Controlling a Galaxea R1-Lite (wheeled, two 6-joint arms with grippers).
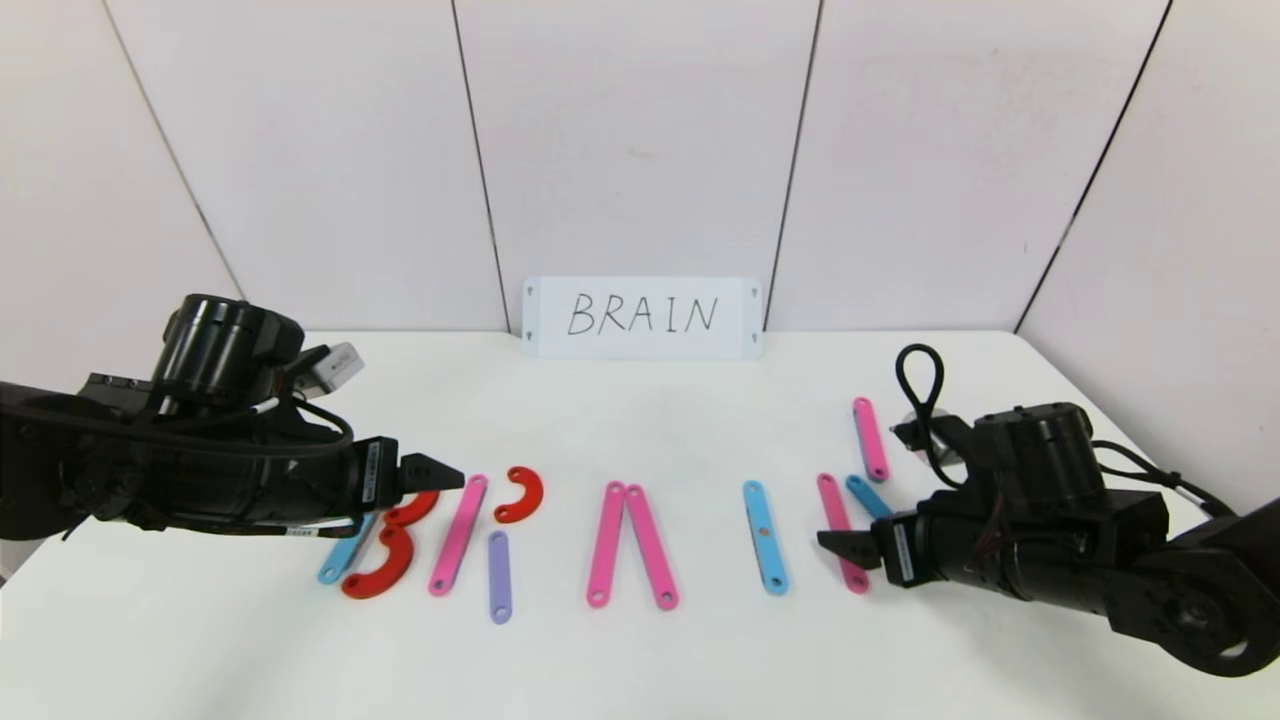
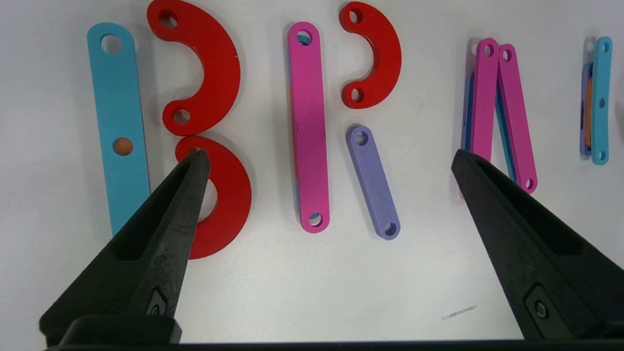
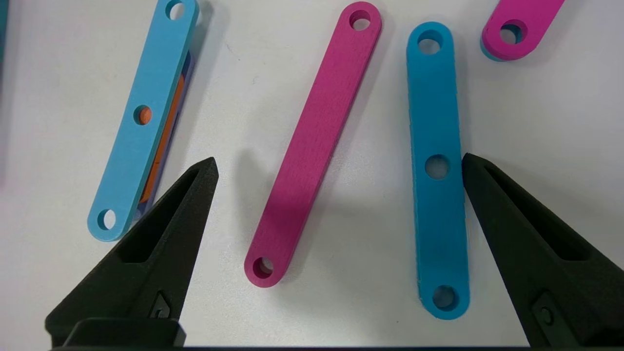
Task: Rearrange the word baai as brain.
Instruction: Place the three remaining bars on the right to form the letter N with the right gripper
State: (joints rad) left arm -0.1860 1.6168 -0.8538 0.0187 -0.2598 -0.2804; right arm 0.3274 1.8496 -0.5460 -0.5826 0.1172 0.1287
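Observation:
The plastic-strip letters lie in a row across the white table. From the left come a light-blue bar [image 1: 345, 560] with two red curves [image 1: 385, 570], then a pink bar [image 1: 458, 535], a red curve [image 1: 522, 495] and a lilac bar [image 1: 499, 577]. Two pink bars [image 1: 606, 545] lean together, and a blue bar [image 1: 765, 537] follows. My left gripper [image 1: 440, 472] hovers open over the first letters, empty in the left wrist view [image 2: 330, 156]. My right gripper [image 1: 835, 545] hangs open and empty above a pink bar [image 3: 312, 146] and a blue bar [image 3: 436, 170].
A white card [image 1: 642, 317] with handwritten "BRAIN" leans on the back wall. One more pink bar [image 1: 870, 438] lies farther back on the right. A looped black cable [image 1: 920, 385] rises from the right arm. White panels close in the table on all far sides.

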